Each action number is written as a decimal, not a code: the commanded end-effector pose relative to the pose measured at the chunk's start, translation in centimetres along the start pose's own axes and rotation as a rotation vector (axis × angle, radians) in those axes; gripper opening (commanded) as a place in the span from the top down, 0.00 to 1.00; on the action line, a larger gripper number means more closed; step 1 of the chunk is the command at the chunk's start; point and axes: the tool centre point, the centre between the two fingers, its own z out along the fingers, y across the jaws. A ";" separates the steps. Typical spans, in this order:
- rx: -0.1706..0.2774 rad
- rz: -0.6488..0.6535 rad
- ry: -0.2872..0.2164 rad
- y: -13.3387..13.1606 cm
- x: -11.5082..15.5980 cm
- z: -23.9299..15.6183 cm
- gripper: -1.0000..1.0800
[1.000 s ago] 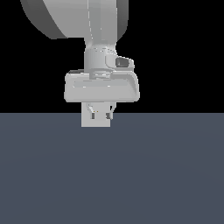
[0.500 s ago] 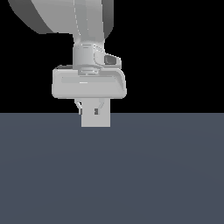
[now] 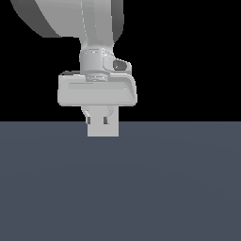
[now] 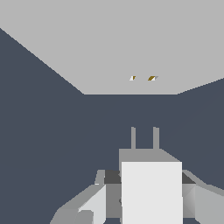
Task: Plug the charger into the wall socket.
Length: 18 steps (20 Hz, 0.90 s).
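Wrist view: the charger (image 4: 151, 188) fills the near foreground as a pale boxy block, its bright face turned to the camera and its two thin grey prongs (image 4: 144, 138) standing out from its far side. It sits between the fingers (image 4: 94, 203) of the gripper (image 4: 146, 199), whose grey pads press against both of its sides, so the jaws are closed on the block. Beyond the prongs lies a stretch of dark blue-grey floor (image 4: 52, 131), and past that the wall socket (image 4: 109, 43) spreads across the far part of the scene as a large flat light-grey plate. Its two tiny orange slots (image 4: 142, 78) lie roughly in line with the prongs, well apart from them; the prongs have not reached the plate. In the exterior view the wall socket appears as a small light block just under the gripper (image 3: 103, 121), low against the edge where the dark floor (image 3: 120, 188) meets the black background. Above it are the wide pale hand body (image 3: 97, 89) and the thick grey arm (image 3: 75, 19), which rises toward the exterior view's left. The socket is visible behind the fingers in that view.
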 end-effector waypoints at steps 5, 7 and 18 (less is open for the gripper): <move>0.000 0.000 0.000 0.0 1.4 0.0 1.00; 0.000 0.000 0.000 0.0 2.2 0.1 1.00; 0.000 0.000 0.000 0.0 4.7 0.2 1.00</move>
